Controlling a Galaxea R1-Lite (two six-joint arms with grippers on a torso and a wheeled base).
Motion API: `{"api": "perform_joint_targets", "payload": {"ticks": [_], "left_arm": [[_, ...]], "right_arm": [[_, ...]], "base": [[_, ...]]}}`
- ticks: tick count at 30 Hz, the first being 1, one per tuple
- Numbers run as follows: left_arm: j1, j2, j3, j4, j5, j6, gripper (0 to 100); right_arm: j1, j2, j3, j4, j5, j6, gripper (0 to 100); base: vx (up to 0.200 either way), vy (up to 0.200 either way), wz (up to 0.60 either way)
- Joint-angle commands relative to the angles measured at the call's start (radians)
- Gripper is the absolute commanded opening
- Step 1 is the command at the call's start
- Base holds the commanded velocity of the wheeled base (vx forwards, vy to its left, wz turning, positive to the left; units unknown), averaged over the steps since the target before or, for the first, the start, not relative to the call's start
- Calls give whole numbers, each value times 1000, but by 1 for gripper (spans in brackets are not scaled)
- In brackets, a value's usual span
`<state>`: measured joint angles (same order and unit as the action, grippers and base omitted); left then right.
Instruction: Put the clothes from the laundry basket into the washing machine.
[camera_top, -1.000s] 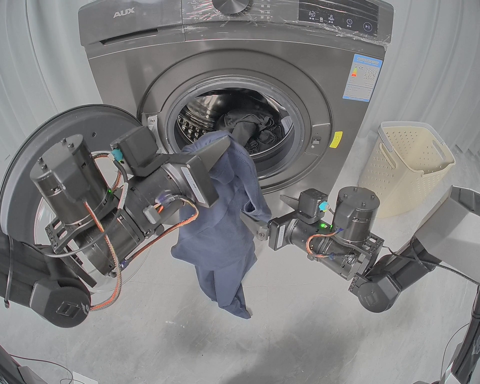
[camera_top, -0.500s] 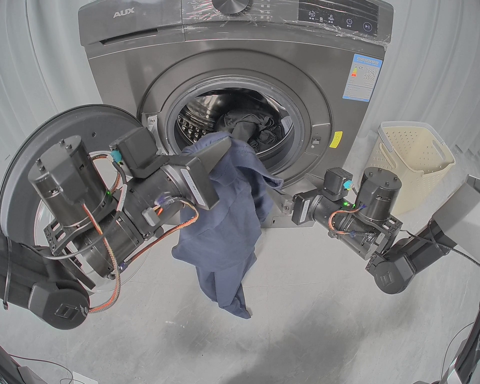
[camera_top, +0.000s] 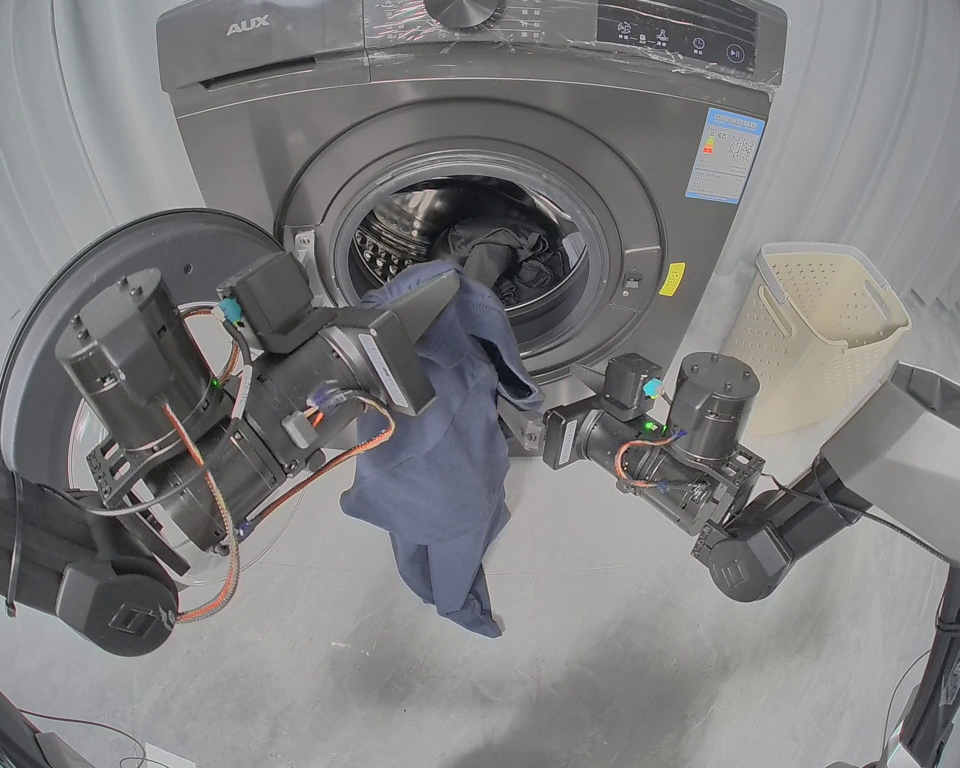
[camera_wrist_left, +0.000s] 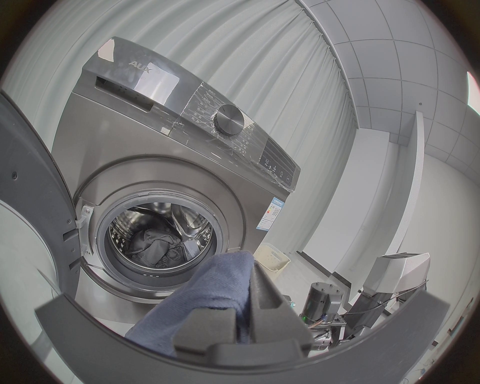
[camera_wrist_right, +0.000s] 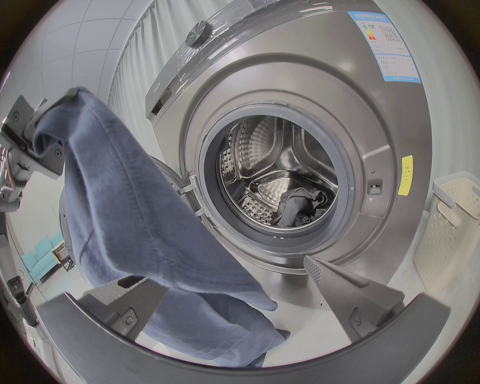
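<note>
A dark blue garment hangs from my left gripper, which is shut on its upper edge just in front of the washing machine opening. In the left wrist view the cloth bunches between the fingers. Dark clothes lie inside the drum. My right gripper stands open at the garment's right edge, below the door opening. In the right wrist view the blue cloth drapes across one finger. The cream laundry basket stands on the floor to the right of the machine.
The round machine door is swung wide open to the left, behind my left arm. Grey floor lies bare below the hanging garment. Curtains hang behind the machine and the basket.
My right gripper swung up and to the right, away from the garment, then came back to its right edge. The left arm and the cloth it holds have hardly moved.
</note>
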<state>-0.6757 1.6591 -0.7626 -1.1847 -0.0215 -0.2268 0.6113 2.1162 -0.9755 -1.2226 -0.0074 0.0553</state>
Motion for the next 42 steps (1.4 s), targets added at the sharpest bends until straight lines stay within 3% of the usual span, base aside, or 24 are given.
{"api": "perform_joint_targets", "payload": {"ticks": [1,14,20,21,28,33,38,39,42], "left_arm": [[1,-1,-4,0,2,0,0],[1,-2,5,0,3,0,0],[2,2,9,0,2,0,0],[2,2,11,2,2,0,0],[4,11,14,7,0,0,0],[30,33,43,5,-14,3,0],[36,56,71,10,-57,1,0],[36,57,72,10,-58,1,100],[36,91,91,20,-69,0,100]], "right_arm": [[2,31,1,0,-2,0,100],[33,56,-95,0,-3,9,100],[31,41,-83,-29,0,12,100],[33,31,-75,-38,1,11,0],[54,-51,17,-43,29,3,0],[87,-199,144,-43,35,3,0],[114,-323,262,-43,58,5,0],[117,-329,270,-43,58,5,0],[130,-360,310,-45,61,5,0]], "base": [[0,0,0],[0,0,0],[0,0,0],[0,0,0],[0,0,0],[0,0,0],[0,0,0],[0,0,0],[0,0,0]]}}
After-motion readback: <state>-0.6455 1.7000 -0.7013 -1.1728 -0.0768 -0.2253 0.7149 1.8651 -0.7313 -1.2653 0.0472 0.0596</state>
